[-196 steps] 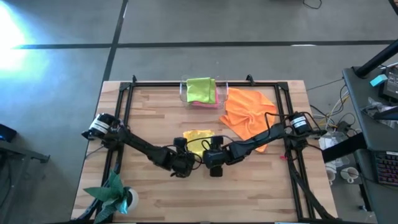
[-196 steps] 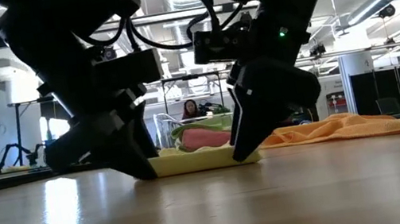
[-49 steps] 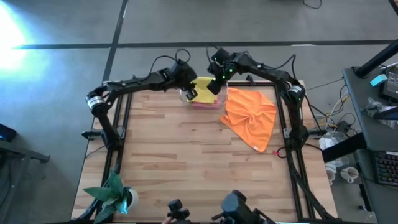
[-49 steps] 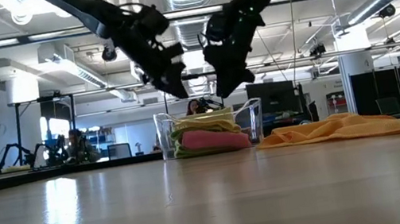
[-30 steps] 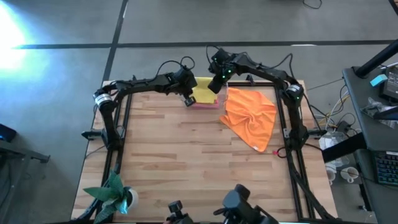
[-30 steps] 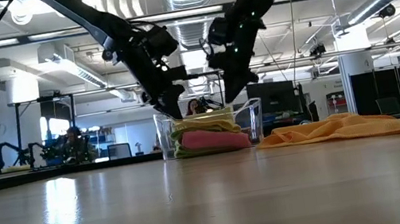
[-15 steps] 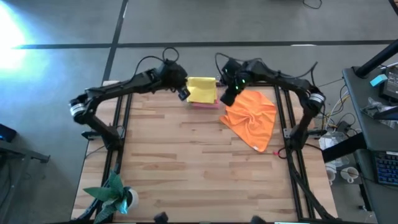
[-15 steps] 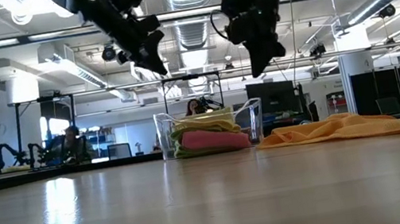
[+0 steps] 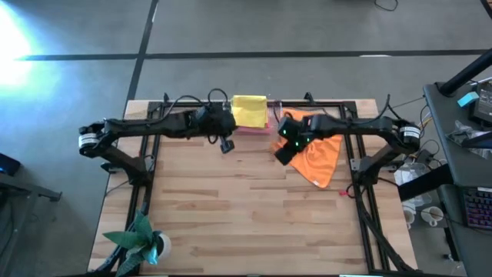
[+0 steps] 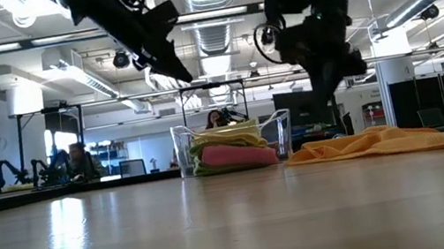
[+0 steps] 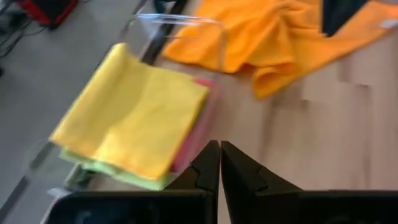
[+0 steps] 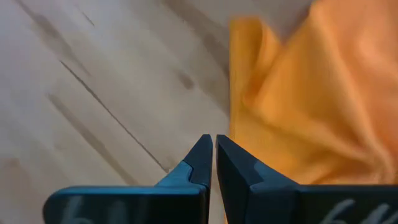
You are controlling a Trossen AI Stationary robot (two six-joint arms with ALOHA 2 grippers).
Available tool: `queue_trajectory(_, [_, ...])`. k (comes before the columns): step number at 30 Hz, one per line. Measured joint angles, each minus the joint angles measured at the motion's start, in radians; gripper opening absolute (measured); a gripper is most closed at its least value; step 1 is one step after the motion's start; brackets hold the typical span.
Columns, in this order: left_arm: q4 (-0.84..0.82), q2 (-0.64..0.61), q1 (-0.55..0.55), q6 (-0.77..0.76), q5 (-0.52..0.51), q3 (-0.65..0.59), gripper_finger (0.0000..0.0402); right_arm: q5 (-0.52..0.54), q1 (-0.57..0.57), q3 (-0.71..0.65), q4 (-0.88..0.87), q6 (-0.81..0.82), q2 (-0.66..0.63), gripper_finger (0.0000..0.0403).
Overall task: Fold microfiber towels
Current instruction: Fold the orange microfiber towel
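One clear plastic tray (image 10: 275, 135) at the table's far edge holds three folded towels, yellow towel (image 9: 249, 110) topmost (green and pink beneath); one orange towel (image 9: 320, 156) lies crumpled beside it; left gripper (image 9: 225, 144) and right gripper (image 9: 281, 151) hover raised, fingers pressed together, empty.

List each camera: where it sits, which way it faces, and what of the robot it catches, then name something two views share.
High view: overhead, straight down; both arms, left gripper, right gripper.
Low view: table height, level into the room; both arms above the clear plastic tray.
Left wrist view: past shut fingers onto the folded yellow microfiber towel.
Right wrist view: past shut fingers onto the crumpled orange microfiber towel.
Shared: every view shows the orange towel.
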Motion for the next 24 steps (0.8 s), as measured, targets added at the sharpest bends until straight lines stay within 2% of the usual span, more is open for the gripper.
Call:
queue_trajectory(10, [-0.075,0.000,-0.146,-0.028,-0.002,-0.002,0.0000,0.198,0.053,-0.181,0.094,0.243,0.012,0.0013])
queue_trajectory(16, [-0.111,-0.009,-0.200,-0.052,-0.088,-0.024,0.0000,0.204,0.057,-0.266,0.273,0.297,0.012,0.0013])
queue_trajectory(24, [-0.131,-0.036,-0.226,-0.108,-0.102,-0.029,0.0000,0.201,0.086,-0.316,0.316,0.412,0.019,0.0013])
